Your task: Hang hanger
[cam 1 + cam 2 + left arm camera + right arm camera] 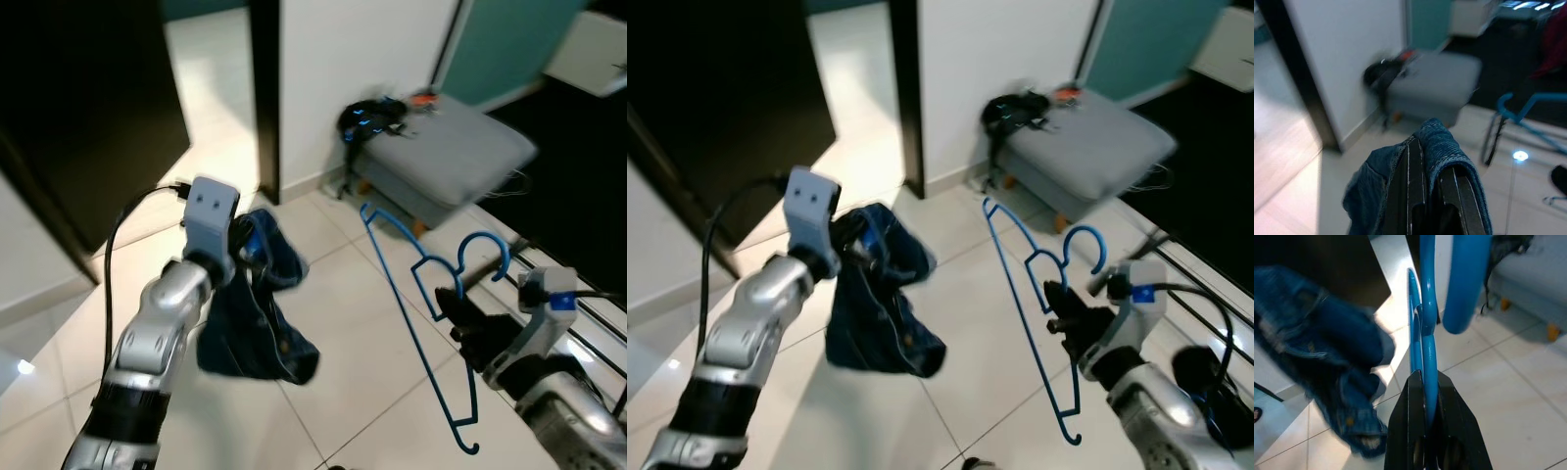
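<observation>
Carry step. Right gripper (pixel 460 315) clamps the blue hanger (pixel 416 323), lower right; left gripper (pixel 1427 196) pinches jeans (pixel 250 313), centre. Next: find a rail.

Garment (pixel 253 318) in left claw (pixel 247 245), hanger (pixel 423 311) in right claw (pixel 453 305), ottoman (pixel 446 157) beyond.

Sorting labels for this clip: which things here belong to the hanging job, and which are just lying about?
Job:
blue hanger, clamped in the right tool
denim garment, clamped in the left tool

Lying about:
grey footstool
black item on its corner
</observation>
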You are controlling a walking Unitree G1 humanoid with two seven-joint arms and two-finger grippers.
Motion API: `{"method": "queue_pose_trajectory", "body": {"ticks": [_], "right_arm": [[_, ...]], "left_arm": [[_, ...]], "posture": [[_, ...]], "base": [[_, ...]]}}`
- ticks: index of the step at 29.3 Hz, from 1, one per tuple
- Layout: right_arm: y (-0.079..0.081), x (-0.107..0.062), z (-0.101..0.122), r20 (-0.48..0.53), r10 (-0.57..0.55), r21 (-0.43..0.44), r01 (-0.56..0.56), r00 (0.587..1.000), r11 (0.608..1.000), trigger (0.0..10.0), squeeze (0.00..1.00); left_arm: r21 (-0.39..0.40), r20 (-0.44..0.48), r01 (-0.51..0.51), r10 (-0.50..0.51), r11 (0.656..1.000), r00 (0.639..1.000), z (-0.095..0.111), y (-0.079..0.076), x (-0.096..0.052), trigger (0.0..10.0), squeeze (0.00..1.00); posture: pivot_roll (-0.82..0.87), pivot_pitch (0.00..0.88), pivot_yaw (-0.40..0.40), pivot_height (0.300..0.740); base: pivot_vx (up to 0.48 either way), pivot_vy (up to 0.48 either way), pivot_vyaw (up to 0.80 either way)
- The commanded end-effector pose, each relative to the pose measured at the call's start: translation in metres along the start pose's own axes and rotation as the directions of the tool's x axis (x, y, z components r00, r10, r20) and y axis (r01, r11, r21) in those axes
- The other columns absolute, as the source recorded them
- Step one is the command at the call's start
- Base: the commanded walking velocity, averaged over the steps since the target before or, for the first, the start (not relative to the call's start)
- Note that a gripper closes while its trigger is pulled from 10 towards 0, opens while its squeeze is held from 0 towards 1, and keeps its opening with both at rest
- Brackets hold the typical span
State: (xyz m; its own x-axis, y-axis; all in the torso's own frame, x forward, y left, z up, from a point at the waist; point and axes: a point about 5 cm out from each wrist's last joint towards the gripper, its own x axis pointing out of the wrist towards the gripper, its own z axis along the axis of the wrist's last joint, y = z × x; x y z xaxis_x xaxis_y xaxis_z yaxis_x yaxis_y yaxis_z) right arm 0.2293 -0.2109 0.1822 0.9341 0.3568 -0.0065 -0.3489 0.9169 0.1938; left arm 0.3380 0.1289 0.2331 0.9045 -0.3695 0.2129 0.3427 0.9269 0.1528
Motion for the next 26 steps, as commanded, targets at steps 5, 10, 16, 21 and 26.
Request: {"method": "queue_pose_trajectory", "body": {"ticks": [5,10,16,21,26], "right_arm": [[0.020,-0.005,0.034,0.047,0.250,-0.074,-0.246,0.967,0.967,10.0,0.00],[0.021,-0.015,0.065,0.107,0.349,-0.129,-0.335,0.931,0.933,10.0,0.00],[0.022,-0.027,0.084,0.128,0.407,-0.196,-0.379,0.904,0.904,10.0,0.00],[0.024,-0.024,0.081,0.028,0.386,-0.248,-0.368,0.922,0.896,10.0,0.00],[0.035,-0.021,0.074,-0.058,0.431,-0.252,-0.431,0.901,0.867,10.0,0.00]], "left_arm": [[0.022,0.092,0.010,-0.012,1.000,0.996,0.033,0.013,0.013,10.0,0.00],[0.038,0.127,-0.003,-0.002,0.999,0.992,0.049,0.021,0.019,10.0,0.00],[0.021,0.149,-0.019,0.015,1.000,0.989,0.057,0.023,0.022,10.0,0.00],[-0.068,0.167,-0.020,0.031,0.997,0.985,0.064,0.020,0.027,10.0,0.00],[-0.170,0.159,0.001,0.026,0.986,0.987,0.068,0.012,0.033,10.0,0.00]], "posture": [[-0.02,0.155,0.008,0.740],[-0.03,0.152,0.014,0.740],[-0.03,0.153,0.012,0.740],[-0.03,0.149,0.010,0.740],[-0.03,0.141,0.008,0.740]], "base": [[0.000,0.000,-0.79],[0.000,0.000,-0.63],[0.000,0.000,0.00],[0.000,0.000,0.00],[0.000,0.000,0.00]]}}
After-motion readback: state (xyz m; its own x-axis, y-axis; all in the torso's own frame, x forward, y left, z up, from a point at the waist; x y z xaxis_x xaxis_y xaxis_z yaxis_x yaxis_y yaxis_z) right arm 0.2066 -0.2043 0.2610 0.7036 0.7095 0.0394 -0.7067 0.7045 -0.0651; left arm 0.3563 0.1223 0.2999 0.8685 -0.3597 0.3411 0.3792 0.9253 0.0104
